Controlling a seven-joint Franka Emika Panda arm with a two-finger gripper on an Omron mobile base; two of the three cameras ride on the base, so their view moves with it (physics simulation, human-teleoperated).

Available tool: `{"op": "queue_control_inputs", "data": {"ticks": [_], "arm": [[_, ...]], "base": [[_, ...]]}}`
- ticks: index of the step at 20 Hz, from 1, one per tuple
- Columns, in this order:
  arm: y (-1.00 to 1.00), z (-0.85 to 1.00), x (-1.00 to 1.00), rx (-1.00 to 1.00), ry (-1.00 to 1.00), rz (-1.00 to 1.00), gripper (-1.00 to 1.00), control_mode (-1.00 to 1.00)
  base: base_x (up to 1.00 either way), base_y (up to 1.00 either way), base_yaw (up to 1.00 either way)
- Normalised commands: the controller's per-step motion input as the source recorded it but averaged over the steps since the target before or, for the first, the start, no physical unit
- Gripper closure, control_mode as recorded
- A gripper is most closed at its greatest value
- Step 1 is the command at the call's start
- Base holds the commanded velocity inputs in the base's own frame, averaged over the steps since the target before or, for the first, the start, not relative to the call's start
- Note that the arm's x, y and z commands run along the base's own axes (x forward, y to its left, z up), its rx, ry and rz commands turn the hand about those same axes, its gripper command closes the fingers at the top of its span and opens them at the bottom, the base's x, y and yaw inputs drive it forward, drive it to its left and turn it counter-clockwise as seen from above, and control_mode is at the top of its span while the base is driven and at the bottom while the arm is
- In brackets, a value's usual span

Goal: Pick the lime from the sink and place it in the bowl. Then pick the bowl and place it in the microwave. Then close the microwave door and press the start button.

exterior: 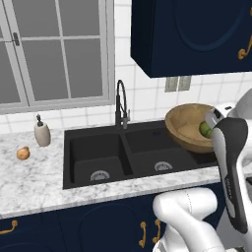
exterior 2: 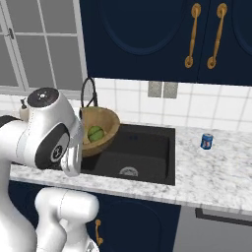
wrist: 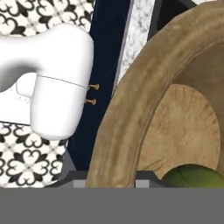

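The bowl (exterior: 189,127) is off the counter, raised above the right-hand basin of the sink (exterior: 128,152), and slightly tilted. In the left base view its open mouth faces up and toward the camera, with the far rim high and the near rim low. In the right base view (exterior 2: 100,129) the mouth faces up and toward the camera, leaning to the left of the picture. Its axis therefore leans only a little away from vertical. The bowl is round, so no long axis can be stated beyond the rim plane lying slightly tilted.

The lime (exterior: 205,129) lies inside the bowl, resting in the low part of the wooden floor against the wall nearest the hand. In the right base view it shows as a green ball (exterior 2: 95,133) low in the hollow. In the hand view it sits at the bottom edge (wrist: 194,177), just beside the hand, with the bowl's rim (wrist: 131,109) running diagonally right in front of the camera.

The gripper is at the bowl's near rim, but the fingertips are hidden by the arm in both base views and cut off in the hand view. Whether the fingers are clamped on the rim cannot be told from the pictures.

Beyond the hand, on the counter left of the sink, stand a soap dispenser (exterior: 42,133) and an orange-brown lump (exterior: 23,153). A small blue can (exterior 2: 207,141) stands on the counter to the right.
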Motion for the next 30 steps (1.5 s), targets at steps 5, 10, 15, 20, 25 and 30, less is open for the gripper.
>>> {"op": "queue_control_inputs", "data": {"ticks": [5,10,15,20,25,30], "arm": [[0.0,0.07,-0.13,0.01,0.0,0.0,1.0,1.0],[0.0,0.0,0.0,0.0,0.0,0.0,1.0,1.0],[0.0,0.0,0.0,0.0,0.0,0.0,1.0,1.0],[0.0,0.0,0.0,0.0,0.0,0.0,1.0,1.0],[0.0,0.0,0.0,0.0,0.0,0.0,1.0,1.0],[0.0,0.0,0.0,0.0,0.0,0.0,1.0,1.0]], "base": [[-0.6,0.0,0.0],[-0.7,-0.05,-0.07],[-0.11,0.22,-0.9],[0.0,0.05,-1.0],[0.0,0.04,-1.0],[0.0,0.04,-0.99]]}}
